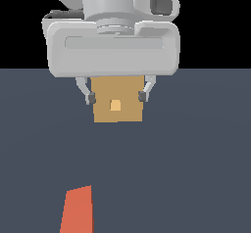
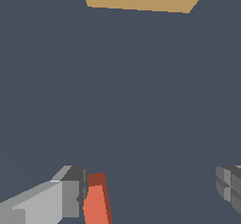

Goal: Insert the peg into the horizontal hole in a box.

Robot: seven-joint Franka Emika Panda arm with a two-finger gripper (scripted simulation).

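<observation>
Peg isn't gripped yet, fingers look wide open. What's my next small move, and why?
Probably shift toward the exterior camera and a little to its left to centre the open gripper over the peg, then lower and close. The wrist view shows the peg right beside one finger, the other far off, so nothing is held.

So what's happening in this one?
A robot arm hangs over a dark floor with its pincer open and holding nothing. The peg lies on the floor; in the wrist view its orange end sits close beside one finger. The box with its hole stands apart from the peg, nothing inserted.

peg cut off at frame edge, pale end unseen, box top hidden behind pincer
</observation>
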